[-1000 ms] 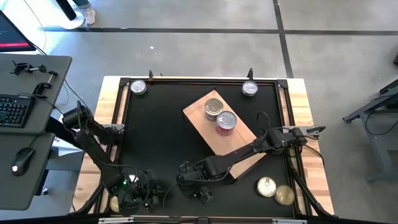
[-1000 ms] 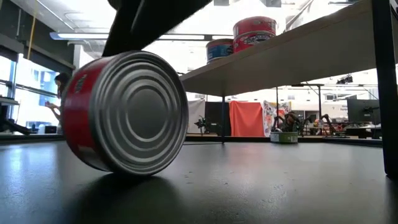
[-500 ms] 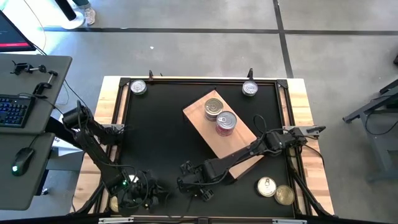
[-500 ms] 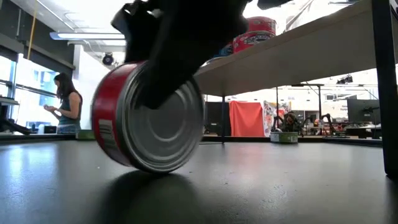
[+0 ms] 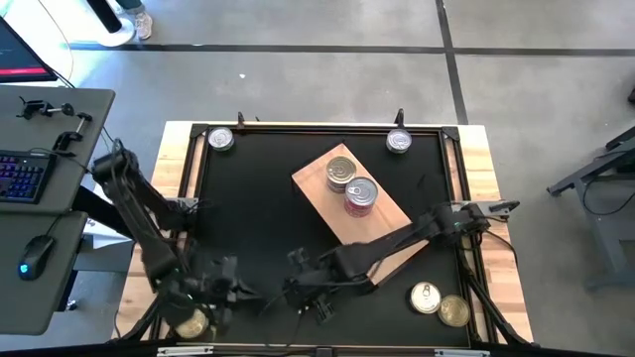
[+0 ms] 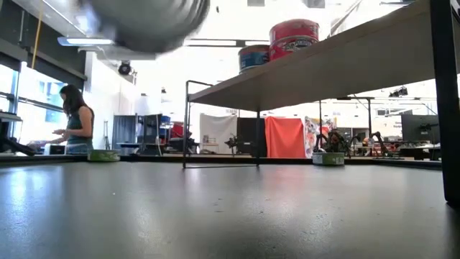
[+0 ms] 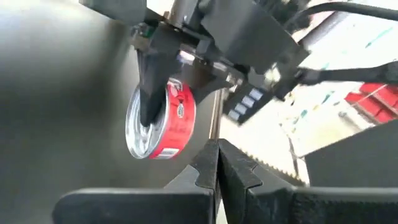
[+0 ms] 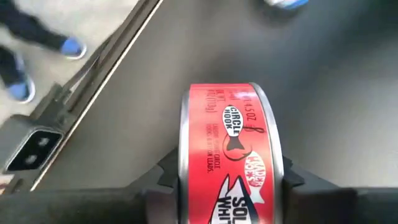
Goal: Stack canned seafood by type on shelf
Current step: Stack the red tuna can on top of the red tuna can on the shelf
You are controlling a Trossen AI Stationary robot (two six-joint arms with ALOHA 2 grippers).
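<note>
Jaws of the right gripper [image 8: 230,180] are clamped on a small round flat tin with a red side label and ribbed silver ends [image 8: 231,152], one finger pressing each flat face, so the tin rides on edge; white and black lettering with a fish emblem runs around its red band. In the high view this gripper [image 5: 310,290] sits over the near middle of the black table [image 5: 253,213], and the low view shows the tin's silver end [image 6: 147,21] lifted clear of the tabletop. The left wrist view sees the same tin [image 7: 163,119] pinched from both sides, its shiny face turned outward.

Jaws of the left gripper [image 7: 217,163] are pressed fully together, holding nothing, at the near left corner of the table [image 5: 203,288].

On the rectangular light-brown wooden shelf board [image 5: 319,190], set diagonally mid-table, stand a silver-lidded tin [image 5: 340,172] and a stack of two red-sided tins [image 5: 361,194]. Two silver tins [image 5: 220,139] [image 5: 398,142] rest at the far corners; a silver tin [image 5: 426,297] and a gold tin [image 5: 454,311] lie at the near right.
</note>
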